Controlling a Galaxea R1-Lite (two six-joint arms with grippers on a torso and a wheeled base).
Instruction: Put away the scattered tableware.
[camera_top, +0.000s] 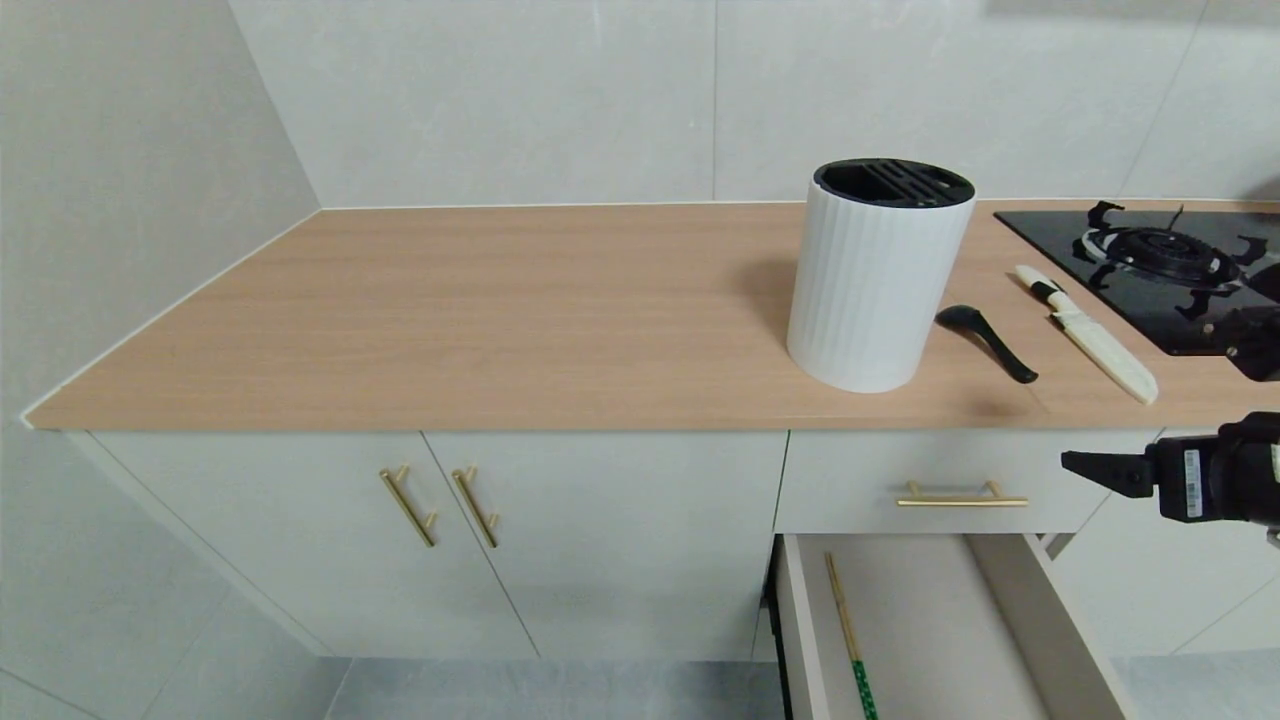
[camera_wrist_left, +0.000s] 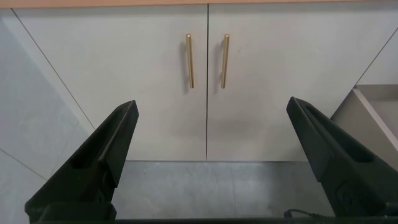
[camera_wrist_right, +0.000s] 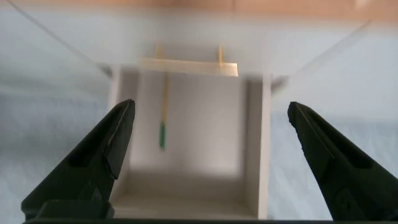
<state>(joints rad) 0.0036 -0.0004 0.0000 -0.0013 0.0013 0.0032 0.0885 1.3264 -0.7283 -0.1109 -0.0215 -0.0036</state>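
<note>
The right gripper (camera_wrist_right: 210, 107) is seen with its two dark fingers (camera_wrist_right: 106, 155) spread wide apart and nothing held between them. Between the fingers, a pale drawer (camera_wrist_right: 205, 155) is seen pulled out. Chopsticks (camera_wrist_right: 163, 112) with a green end are laid lengthwise inside it, close to one side wall; whether one or a pair cannot be told. A brass handle (camera_wrist_right: 189, 66) is seen across the far end of the drawer, and beyond it a blurred tan strip of the bench (camera_wrist_right: 249, 5).
</note>
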